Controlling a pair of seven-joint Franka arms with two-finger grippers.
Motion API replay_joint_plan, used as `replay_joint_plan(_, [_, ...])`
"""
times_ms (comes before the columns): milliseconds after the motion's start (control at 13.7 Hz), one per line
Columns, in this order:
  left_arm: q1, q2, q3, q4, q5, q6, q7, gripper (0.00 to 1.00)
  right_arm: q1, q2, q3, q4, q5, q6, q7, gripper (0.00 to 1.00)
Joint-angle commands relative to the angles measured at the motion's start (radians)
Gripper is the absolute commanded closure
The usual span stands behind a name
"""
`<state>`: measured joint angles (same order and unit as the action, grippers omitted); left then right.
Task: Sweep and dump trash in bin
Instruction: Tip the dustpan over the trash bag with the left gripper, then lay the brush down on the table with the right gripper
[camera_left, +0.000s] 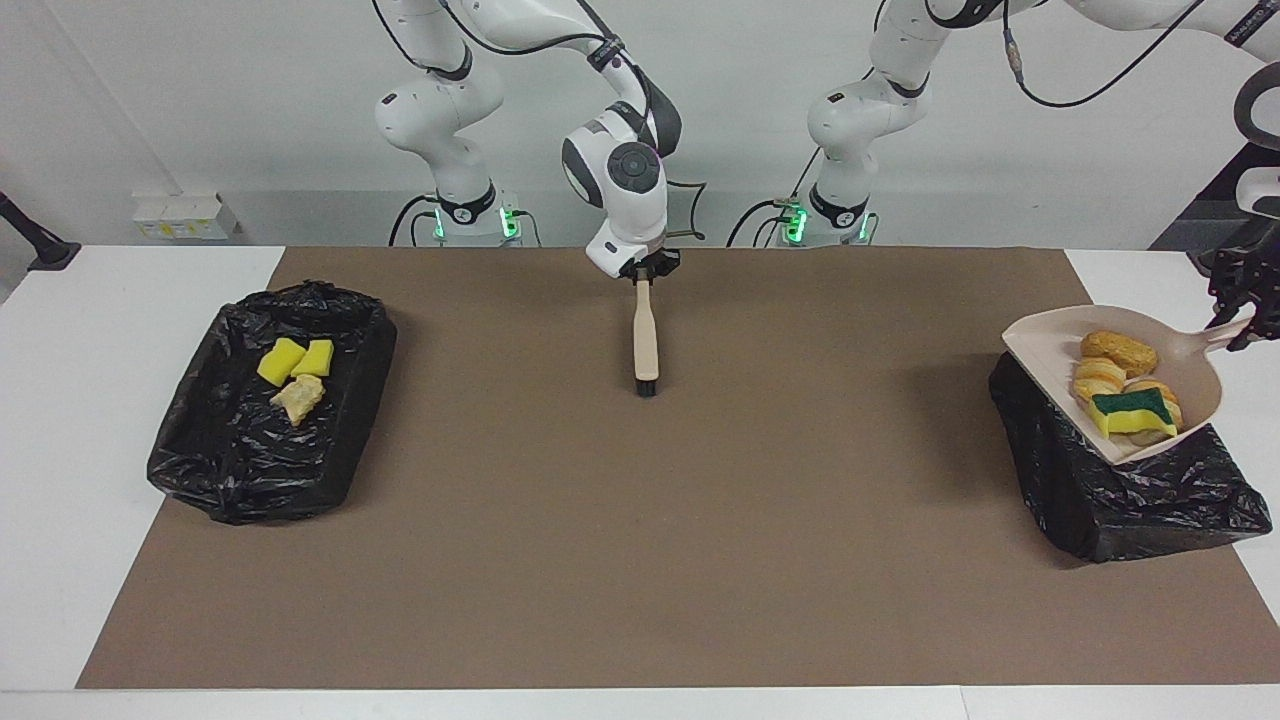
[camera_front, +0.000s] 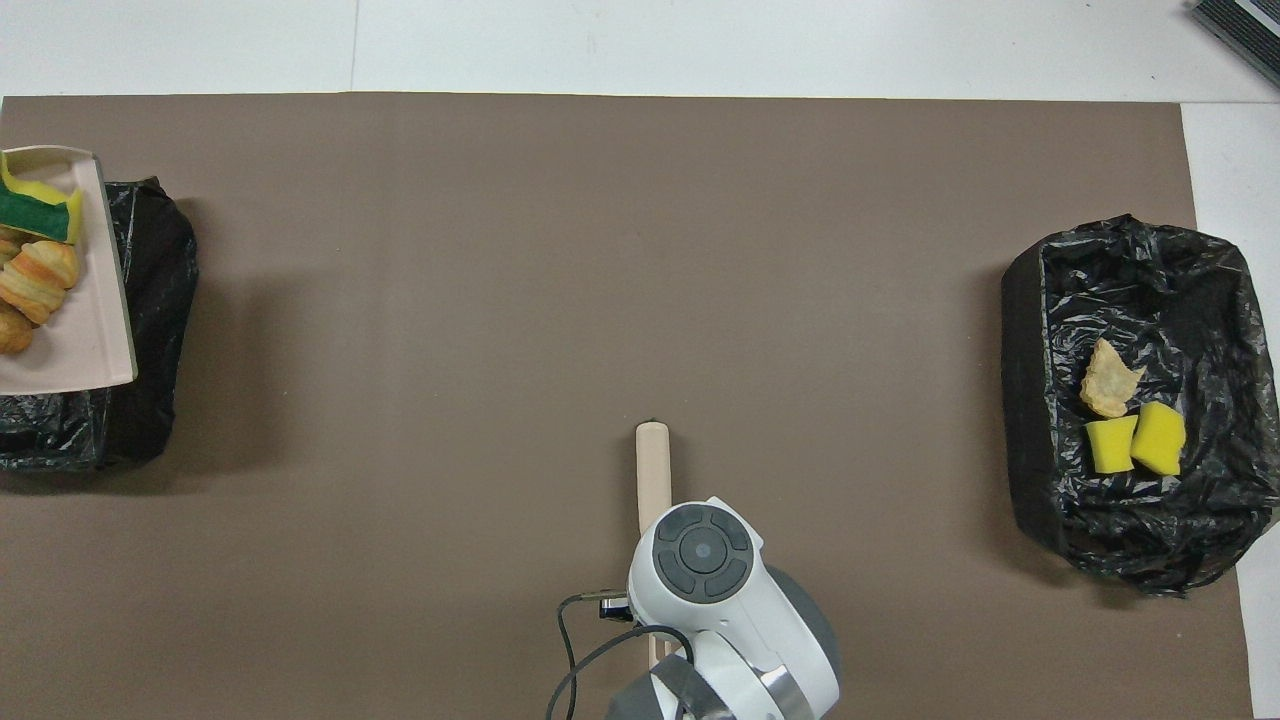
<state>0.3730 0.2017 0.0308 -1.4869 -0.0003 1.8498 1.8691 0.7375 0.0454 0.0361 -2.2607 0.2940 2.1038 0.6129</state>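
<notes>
Now the left tool (camera_left: 1240, 300), clamped on the dustpan (camera_left: 1190, 375), is holding 4 scraps over a bin (camera_left: 1120, 480); the right tool (camera_left: 645, 270) is gripping the brush (camera_left: 646, 340).

Robotics laboratory test cell. Evidence: two white Franka arms, right arm (camera_left: 620, 170) and left arm (camera_left: 870, 110), bolted at the far edge of a white table (camera_left: 90, 420), green status lights lit at both bases, loose black cables looping off the joints. Plain brown mat (camera_left: 640, 540) laid as a work surface. Bare white wall (camera_left: 200, 100) with a small white socket box (camera_left: 185, 215) low down. Staged props only: two bins lined with black plastic, one (camera_left: 270, 430) at the right arm's end, another (camera_left: 1120, 490) at the left arm's end.
</notes>
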Motion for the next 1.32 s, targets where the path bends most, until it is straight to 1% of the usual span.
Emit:
replay_joint_plan(0, [0.021, 0.051, -0.005, 0.072, 0.063, -0.009, 0.015, 1.0, -0.009, -0.009, 0.004, -0.019, 0.027, 0.025, 0.011, 0.23])
replay_joint_plan(73, [0.023, 0.068, -0.005, 0.089, 0.095, 0.006, 0.015, 1.0, -0.007, -0.001, 0.002, -0.001, 0.025, 0.025, 0.007, 0.0])
replay_joint_plan(146, [0.023, 0.097, -0.005, 0.115, 0.142, 0.015, 0.016, 1.0, -0.013, -0.001, -0.002, 0.015, 0.025, 0.024, -0.004, 0.0])
replay_joint_plan(219, [0.024, 0.119, 0.0, 0.137, 0.164, 0.022, 0.016, 1.0, -0.038, -0.005, -0.004, 0.036, 0.011, 0.022, -0.012, 0.0])
replay_joint_plan(292, [0.027, 0.14, 0.004, 0.161, 0.167, 0.028, 0.019, 1.0, -0.061, -0.009, -0.004, 0.061, 0.007, 0.015, -0.022, 0.0])
replay_joint_plan(365, [0.058, 0.177, 0.003, 0.192, 0.166, 0.034, 0.034, 1.0, -0.09, -0.013, -0.008, 0.078, 0.002, 0.013, -0.038, 0.0])
replay_joint_plan(439, [0.082, 0.204, -0.003, 0.223, 0.167, 0.049, 0.054, 1.0, -0.124, -0.018, -0.008, 0.095, -0.028, 0.013, -0.048, 0.0])
replay_joint_plan(512, [0.092, 0.214, -0.005, 0.229, 0.169, 0.064, 0.065, 1.0, -0.153, -0.018, -0.008, 0.113, -0.071, 0.009, -0.05, 0.0])
replay_joint_plan(585, [0.09, 0.22, -0.005, 0.231, 0.205, 0.071, 0.07, 1.0, -0.182, -0.025, -0.008, 0.124, -0.111, 0.008, -0.045, 0.0])
replay_joint_plan(658, [0.077, 0.222, -0.011, 0.231, 0.305, 0.069, 0.073, 1.0, -0.216, -0.03, -0.013, 0.137, -0.174, 0.012, -0.048, 0.0])
replay_joint_plan(731, [0.038, 0.217, -0.015, 0.221, 0.395, 0.056, 0.071, 1.0, -0.265, -0.025, -0.01, 0.182, -0.262, 0.005, -0.05, 0.0])
replay_joint_plan(804, [0.011, 0.214, -0.014, 0.221, 0.442, 0.051, 0.071, 1.0, -0.3, -0.024, -0.007, 0.216, -0.327, -0.002, -0.05, 0.0])
replay_joint_plan(950, [0.009, 0.212, -0.009, 0.214, 0.451, 0.055, 0.064, 1.0, -0.352, -0.01, -0.01, 0.288, -0.389, -0.019, -0.055, 0.0])
replay_joint_plan(1023, [0.007, 0.209, -0.008, 0.208, 0.476, 0.054, 0.062, 1.0, -0.371, -0.012, -0.01, 0.318, -0.409, -0.045, -0.056, 0.0])
replay_joint_plan(1096, [0.004, 0.203, -0.009, 0.191, 0.526, 0.054, 0.061, 1.0, -0.398, -0.015, -0.01, 0.375, -0.415, -0.095, -0.064, 0.0])
replay_joint_plan(1242, [0.01, 0.182, -0.008, 0.154, 0.552, 0.052, 0.045, 1.0, -0.458, -0.022, -0.009, 0.491, -0.411, -0.203, -0.145, 0.0])
